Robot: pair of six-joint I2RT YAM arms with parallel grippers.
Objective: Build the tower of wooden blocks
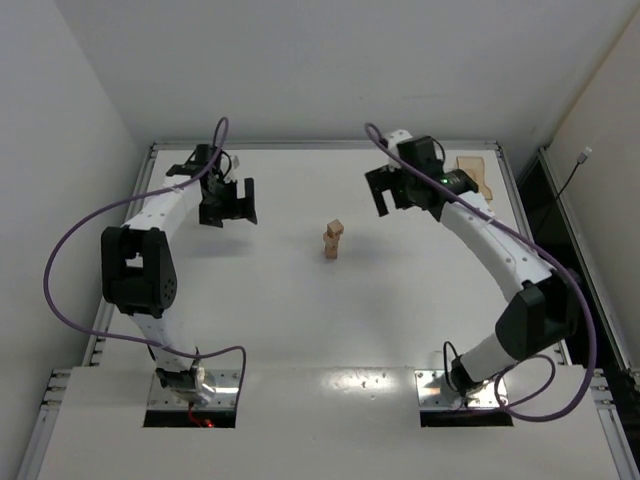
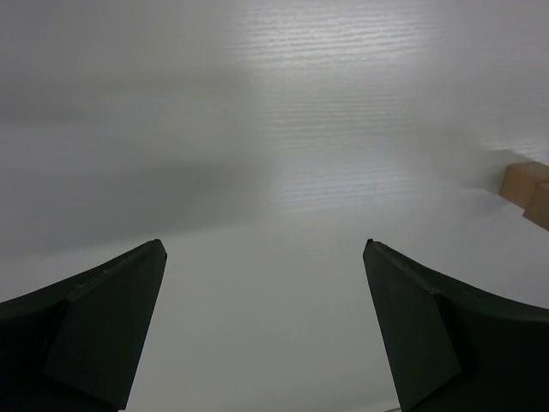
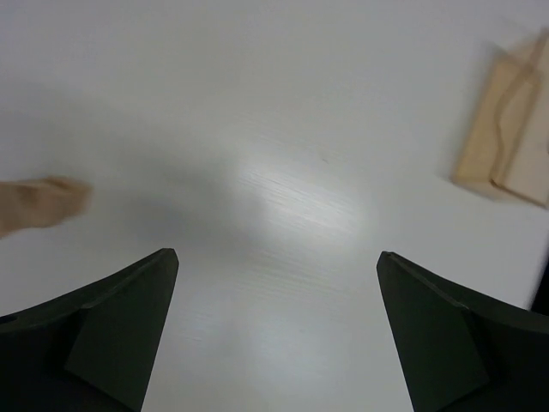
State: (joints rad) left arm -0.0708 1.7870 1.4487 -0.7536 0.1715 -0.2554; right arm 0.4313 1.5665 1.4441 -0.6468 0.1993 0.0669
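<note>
The wood block tower point(image 1: 334, 240) stands as a narrow column of small tan cubes at the middle of the white table; its top cube sits slightly askew. A corner of it shows at the right edge of the left wrist view as the tower point(image 2: 529, 190), and a blurred tan part shows at the left of the right wrist view as the tower point(image 3: 41, 203). My left gripper point(image 1: 243, 203) hangs open to the tower's left, nothing between its fingers. My right gripper point(image 1: 385, 200) is open up and to the tower's right, also holding nothing.
A tan rectangular tray point(image 1: 474, 173) lies at the table's far right corner, behind the right arm, and appears at the right of the right wrist view as the tray point(image 3: 508, 137). White walls close in the table on the left, back and right.
</note>
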